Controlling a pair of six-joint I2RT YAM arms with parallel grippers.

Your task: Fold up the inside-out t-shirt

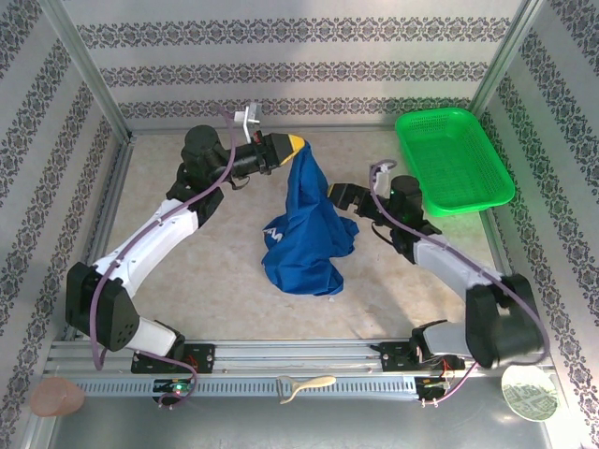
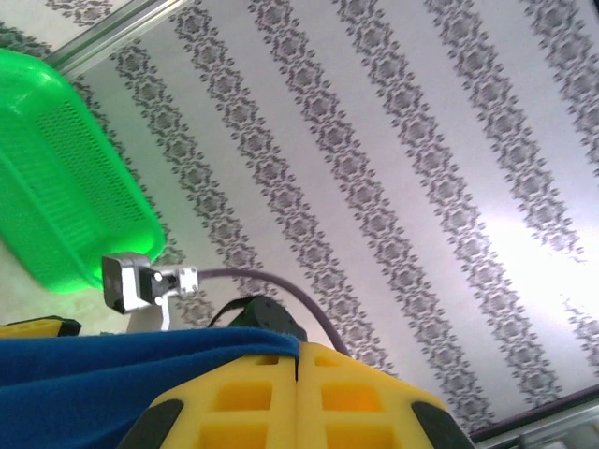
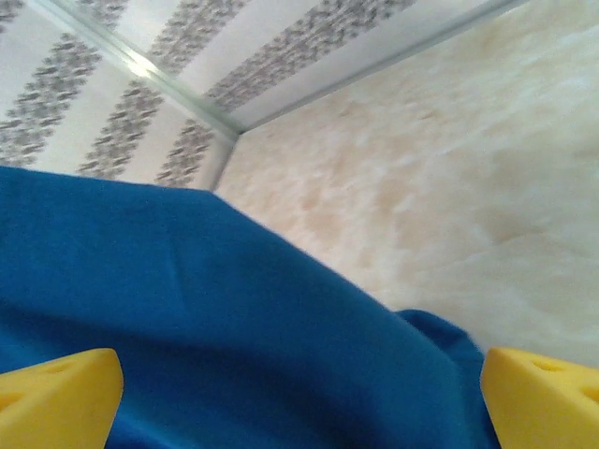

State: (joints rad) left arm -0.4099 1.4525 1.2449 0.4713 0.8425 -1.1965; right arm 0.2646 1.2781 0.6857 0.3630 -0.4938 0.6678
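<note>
Holding the t-shirt up at frame centre, my left gripper clamped on its top so it drapes; right gripper spread apart beside it.

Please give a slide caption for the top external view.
Left gripper, shut, holds the blue t-shirt up by one end; the open right gripper sits close beside it.
</note>
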